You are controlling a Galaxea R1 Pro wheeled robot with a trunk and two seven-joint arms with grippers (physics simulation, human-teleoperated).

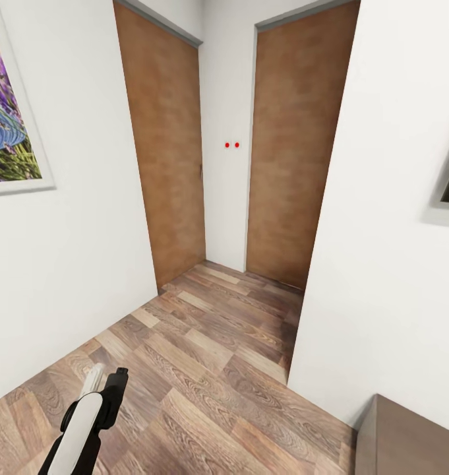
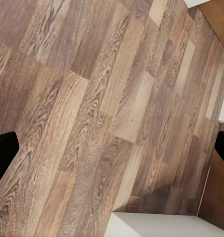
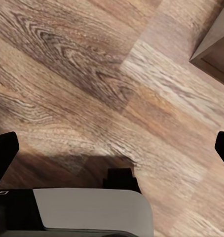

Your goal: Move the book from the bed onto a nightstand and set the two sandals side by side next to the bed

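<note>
Head view: left gripper (image 1: pixel 119 376) lowest in frame, opening unreadable, over plank floor (image 1: pixel 211 369); two brown doors (image 1: pixel 165 145) ahead, lavender picture (image 1: pixel 6 119) on left wall. Book, bed, sandals out of sight, direction unknowable.

Left wrist view: fingertips (image 2: pixel 4 150) wide apart above floor.

Right wrist view: fingertips (image 3: pixel 3 153) wide, empty; dark cabinet corner (image 3: pixel 215 49) near.

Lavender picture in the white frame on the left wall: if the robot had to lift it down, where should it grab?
Probably the outer rim of the lavender picture in its white frame, coming from its right side or from below. It hangs flat on the white wall, so only those edges offer anything to pinch. The frame's depth cannot be told.
</note>
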